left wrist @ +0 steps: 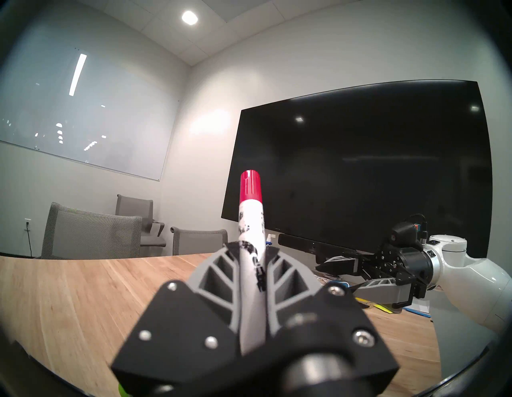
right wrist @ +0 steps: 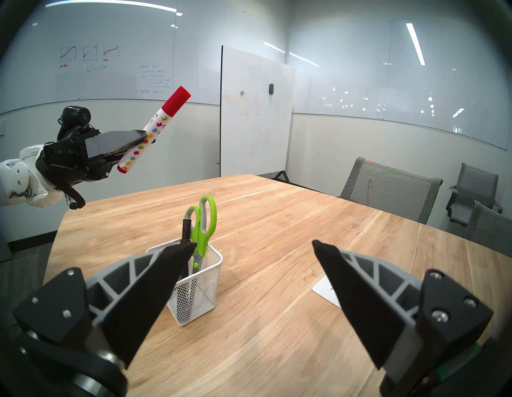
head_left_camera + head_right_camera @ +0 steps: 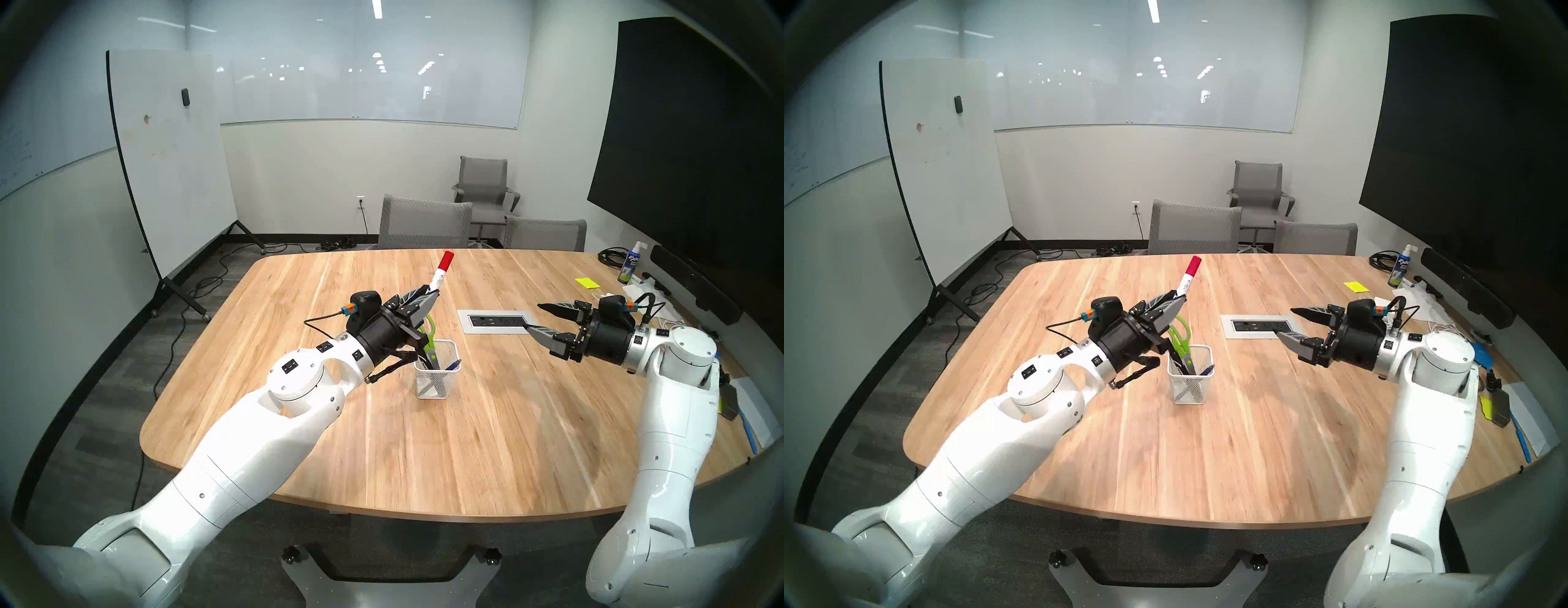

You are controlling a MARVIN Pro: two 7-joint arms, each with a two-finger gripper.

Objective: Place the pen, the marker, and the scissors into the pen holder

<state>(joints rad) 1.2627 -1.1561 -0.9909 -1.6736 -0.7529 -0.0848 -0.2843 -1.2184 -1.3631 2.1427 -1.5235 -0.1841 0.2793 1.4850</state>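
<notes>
Scissors (image 2: 203,221) and pen (image 3: 453,365) are already sitting in the holder (image 3: 437,378); I'm pinching the marker (image 3: 441,271) in my left pincer (image 3: 424,299), hovering at its 12 o'clock. Right pincer (image 3: 536,320) is hanging spread, empty.

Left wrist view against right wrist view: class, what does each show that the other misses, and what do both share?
Only the left wrist view shows the large black wall screen. Only the right wrist view shows the white wire-mesh pen holder with the lime-green-handled scissors standing in it. Both show the white marker with red ends clamped in the left gripper, above the wooden table.
</notes>
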